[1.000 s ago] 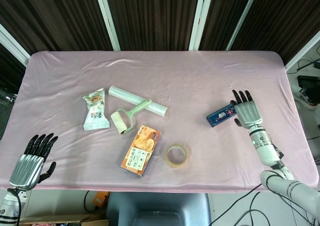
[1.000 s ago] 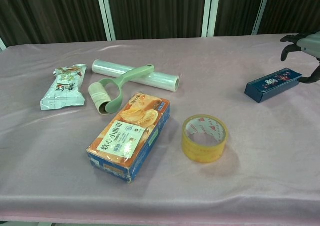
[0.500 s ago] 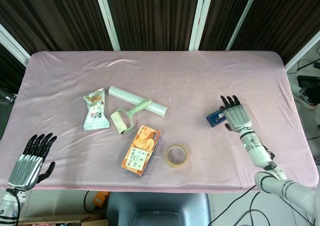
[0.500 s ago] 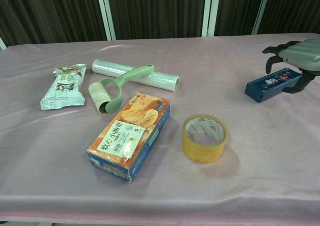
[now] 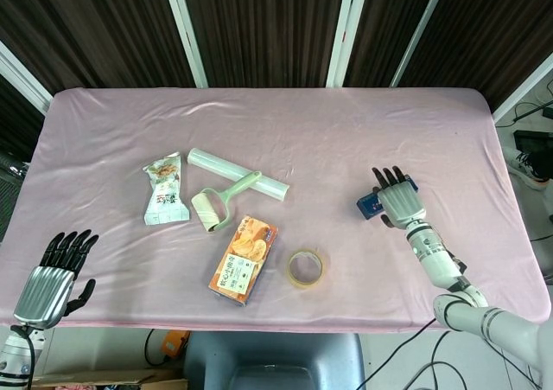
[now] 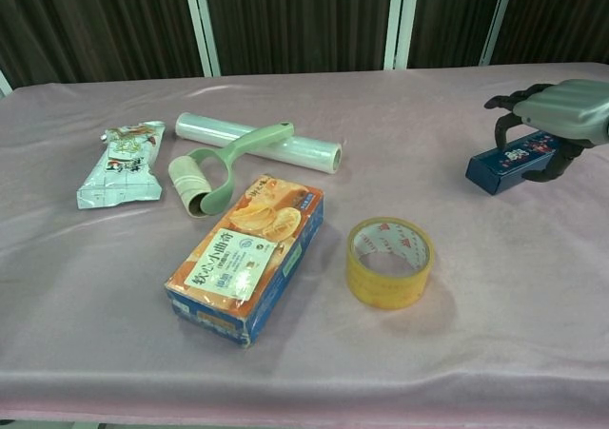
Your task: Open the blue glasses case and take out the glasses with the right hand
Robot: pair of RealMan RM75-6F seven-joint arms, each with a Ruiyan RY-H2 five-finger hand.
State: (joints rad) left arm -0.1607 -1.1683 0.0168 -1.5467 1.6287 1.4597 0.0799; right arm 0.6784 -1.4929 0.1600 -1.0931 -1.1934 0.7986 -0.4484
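The blue glasses case (image 5: 369, 204) lies closed on the pink tablecloth at the right; in the chest view the case (image 6: 504, 165) shows its left end and printed top. My right hand (image 5: 397, 201) is arched over the case and covers most of it. In the chest view the right hand (image 6: 561, 111) has its fingers curved down over the printed top and its thumb by the near side. I cannot tell whether it touches the case. My left hand (image 5: 54, 278) hangs at the table's front left corner, fingers spread, holding nothing.
A snack packet (image 5: 164, 189), a cling film roll (image 5: 238, 174) and a green lint roller (image 5: 220, 201) lie left of centre. An orange biscuit box (image 5: 244, 258) and a yellow tape roll (image 5: 305, 268) sit nearer the front edge.
My right hand has moved left from beside the case's right end to over the case, hiding most of it. The case and my left hand have stayed put.
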